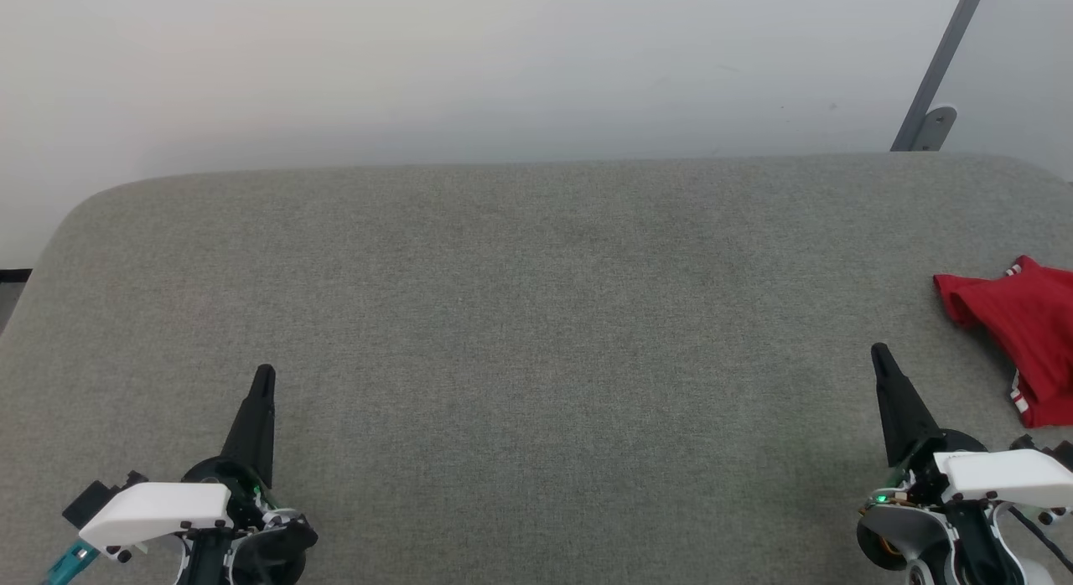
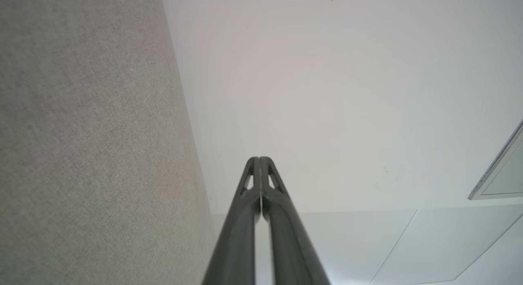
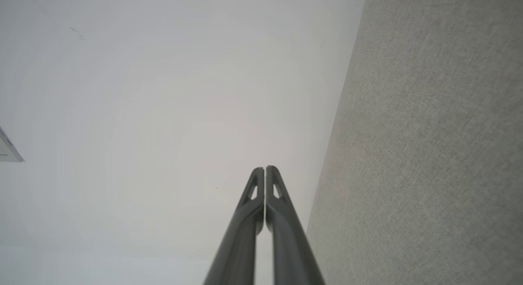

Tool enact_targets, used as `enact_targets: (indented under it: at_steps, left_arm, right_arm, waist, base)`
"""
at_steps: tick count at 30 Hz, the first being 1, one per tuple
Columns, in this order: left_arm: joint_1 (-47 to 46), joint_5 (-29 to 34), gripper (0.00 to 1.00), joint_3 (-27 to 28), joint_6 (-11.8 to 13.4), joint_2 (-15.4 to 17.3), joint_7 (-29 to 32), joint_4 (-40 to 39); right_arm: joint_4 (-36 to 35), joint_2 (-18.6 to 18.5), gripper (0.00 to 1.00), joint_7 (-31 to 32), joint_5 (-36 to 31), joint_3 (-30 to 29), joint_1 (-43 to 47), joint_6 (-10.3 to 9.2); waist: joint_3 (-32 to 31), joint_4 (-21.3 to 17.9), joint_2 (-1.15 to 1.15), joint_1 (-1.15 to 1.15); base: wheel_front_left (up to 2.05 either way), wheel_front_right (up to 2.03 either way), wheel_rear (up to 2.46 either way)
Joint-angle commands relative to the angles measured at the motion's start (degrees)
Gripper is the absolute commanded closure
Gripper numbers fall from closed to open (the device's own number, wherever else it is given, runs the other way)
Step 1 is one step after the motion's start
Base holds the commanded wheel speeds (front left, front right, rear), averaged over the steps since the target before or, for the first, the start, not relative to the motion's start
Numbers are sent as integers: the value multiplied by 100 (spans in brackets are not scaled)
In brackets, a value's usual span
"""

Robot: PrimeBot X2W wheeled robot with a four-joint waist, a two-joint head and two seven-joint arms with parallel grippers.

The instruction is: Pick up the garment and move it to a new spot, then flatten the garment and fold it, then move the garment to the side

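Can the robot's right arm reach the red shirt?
Probably yes. The garment lies just beyond the right gripper, a little to its right, with only bare grey surface between them. The gripper is shut, so it must open first.

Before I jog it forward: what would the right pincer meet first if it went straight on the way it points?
Probably nothing close: the shut right pincer points above the grey padded surface toward the pale wall, likely its first contact. The garment lies off to its right, outside that line.

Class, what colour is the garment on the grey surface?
The garment is red with white-striped trim; clearest in the head view.
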Motion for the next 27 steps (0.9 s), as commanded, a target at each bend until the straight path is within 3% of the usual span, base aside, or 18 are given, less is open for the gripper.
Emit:
enact_targets:
  at_steps: [1, 27]
  left_arm:
    - [-75, -18, 100, -3, -33, 13, 3, -3]
    - [-75, -18, 100, -3, -33, 13, 3, -4]
  right_arm:
    - [-2, 10, 100, 6, 22, -2, -19, 0]
    - [-1, 10, 100, 6, 23, -1, -19, 1]
  waist:
    - [0, 0, 0, 0]
    - [0, 0, 0, 0]
  base:
    - [0, 0, 0]
    - [0, 0, 0]
